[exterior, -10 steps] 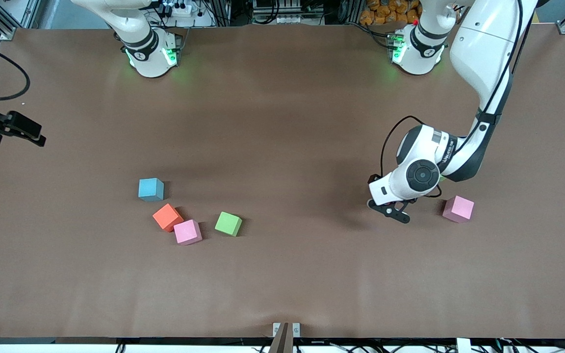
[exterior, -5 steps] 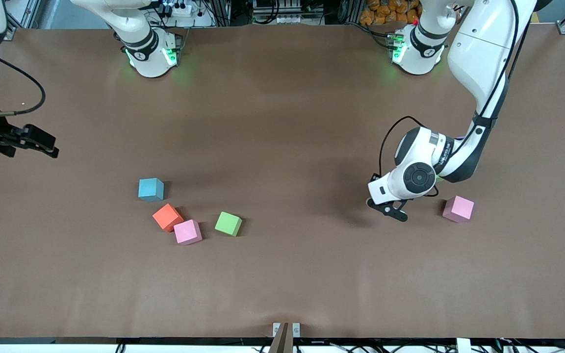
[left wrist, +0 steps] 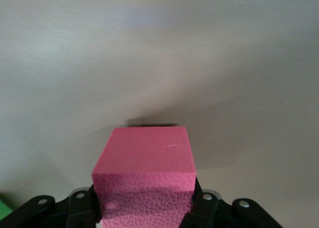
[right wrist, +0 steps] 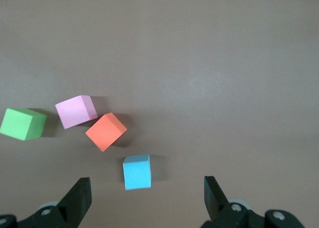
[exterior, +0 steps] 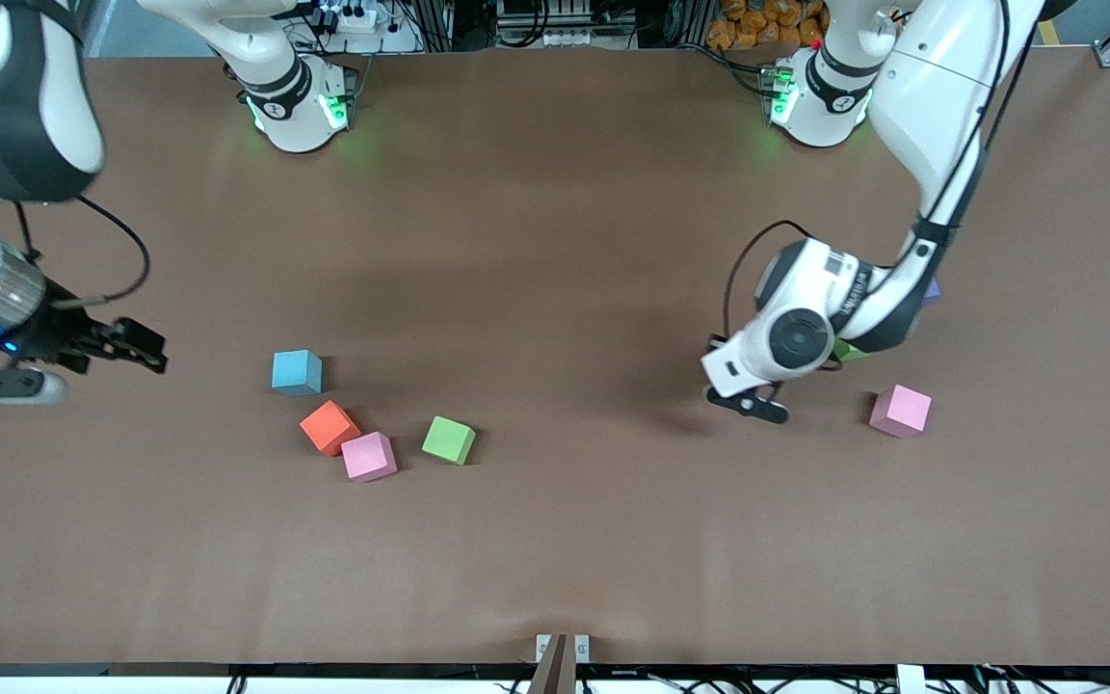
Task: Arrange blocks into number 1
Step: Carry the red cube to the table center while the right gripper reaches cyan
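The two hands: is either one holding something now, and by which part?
The left hand holds a deep pink block, gripped by two opposite side faces. The right hand is open and empty, above the light blue block.

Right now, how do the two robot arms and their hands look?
Both arms are glossy white with dark joint bands, and their bases glow green. A thin black cable loops beside each wrist. The left hand and right hand have black fingers. The left wrist carries a round black cap.

Brown table (exterior: pixel 555 540), cluttered background shelving (exterior: pixel 555 19)
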Robot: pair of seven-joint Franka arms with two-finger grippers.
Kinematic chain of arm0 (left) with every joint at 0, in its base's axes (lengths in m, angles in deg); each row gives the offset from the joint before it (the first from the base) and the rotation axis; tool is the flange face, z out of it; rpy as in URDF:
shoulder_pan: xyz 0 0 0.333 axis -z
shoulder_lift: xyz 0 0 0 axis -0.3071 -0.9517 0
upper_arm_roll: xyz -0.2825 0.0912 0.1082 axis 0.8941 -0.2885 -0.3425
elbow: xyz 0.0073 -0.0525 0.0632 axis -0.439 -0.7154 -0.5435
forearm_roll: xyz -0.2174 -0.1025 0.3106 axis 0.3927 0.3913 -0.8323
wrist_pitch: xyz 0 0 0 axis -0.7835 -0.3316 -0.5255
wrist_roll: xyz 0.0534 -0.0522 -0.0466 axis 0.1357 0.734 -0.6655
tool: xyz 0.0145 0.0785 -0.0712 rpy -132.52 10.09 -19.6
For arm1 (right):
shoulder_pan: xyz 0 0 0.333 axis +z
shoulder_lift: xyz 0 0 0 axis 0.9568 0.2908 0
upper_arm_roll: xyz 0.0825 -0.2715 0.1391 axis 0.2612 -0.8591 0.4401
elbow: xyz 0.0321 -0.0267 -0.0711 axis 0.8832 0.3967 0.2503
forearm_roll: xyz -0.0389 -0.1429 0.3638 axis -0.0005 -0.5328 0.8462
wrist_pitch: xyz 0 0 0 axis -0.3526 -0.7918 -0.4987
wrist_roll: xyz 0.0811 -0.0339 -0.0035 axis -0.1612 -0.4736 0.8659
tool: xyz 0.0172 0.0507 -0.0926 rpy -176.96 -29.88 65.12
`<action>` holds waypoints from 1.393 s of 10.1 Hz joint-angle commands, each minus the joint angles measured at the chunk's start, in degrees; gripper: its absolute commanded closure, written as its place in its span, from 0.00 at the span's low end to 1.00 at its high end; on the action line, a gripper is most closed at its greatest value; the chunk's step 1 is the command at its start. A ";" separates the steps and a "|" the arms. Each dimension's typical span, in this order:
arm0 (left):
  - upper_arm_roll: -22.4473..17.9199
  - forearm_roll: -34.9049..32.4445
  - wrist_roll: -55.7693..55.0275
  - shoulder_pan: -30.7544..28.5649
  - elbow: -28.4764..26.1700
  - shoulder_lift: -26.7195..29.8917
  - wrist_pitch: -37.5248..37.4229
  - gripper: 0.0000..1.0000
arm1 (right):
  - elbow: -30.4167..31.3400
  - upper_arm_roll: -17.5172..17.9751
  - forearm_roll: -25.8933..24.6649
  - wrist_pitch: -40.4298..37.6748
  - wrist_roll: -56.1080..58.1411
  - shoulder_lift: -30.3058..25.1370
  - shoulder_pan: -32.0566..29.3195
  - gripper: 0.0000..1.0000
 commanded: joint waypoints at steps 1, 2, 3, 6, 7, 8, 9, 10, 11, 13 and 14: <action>6.26 -0.46 -12.48 0.34 -1.43 2.04 -0.81 1.00 | 6.19 -0.02 0.83 6.84 0.80 -0.76 -0.08 0.00; 9.25 -0.46 -17.48 0.60 -1.61 1.78 -0.81 1.00 | 7.25 -0.02 0.91 8.34 0.72 -0.32 -0.08 0.00; 10.85 -0.54 -23.28 2.43 -1.52 1.52 -0.81 1.00 | 7.79 -0.02 0.91 9.48 0.72 0.81 -0.08 0.00; 10.95 -0.46 -38.76 11.56 2.93 -0.14 -0.46 1.00 | 7.70 -0.02 1.09 11.68 0.02 5.81 0.62 0.00; 10.95 -0.46 -41.06 13.59 5.48 -1.72 -0.28 1.00 | 7.70 -0.02 3.70 12.65 -0.07 8.09 1.06 0.00; 10.95 -0.46 -42.74 15.44 8.21 -3.65 -0.11 1.00 | 7.70 -0.11 6.95 13.27 0.19 10.12 1.06 0.00; 10.87 -0.63 -44.06 17.54 10.41 -5.50 -0.02 1.00 | 7.79 -0.11 7.33 14.06 0.36 11.79 1.58 0.00; 10.69 -0.81 -44.25 19.48 10.95 -6.56 0.07 1.00 | 7.79 -0.11 7.24 13.98 0.80 13.03 1.76 0.00; 10.52 -1.15 -44.25 20.37 10.96 -6.92 1.73 1.00 | 7.79 -0.11 7.07 13.89 0.98 14.00 1.85 0.00; 10.43 -1.42 -44.08 21.16 10.96 -8.23 3.15 1.00 | 8.40 -0.28 6.72 13.89 5.18 14.97 2.12 0.00; 9.30 -1.34 -44.16 22.21 11.04 -8.76 3.24 1.00 | 8.67 -0.29 6.54 14.06 7.46 15.76 2.20 0.00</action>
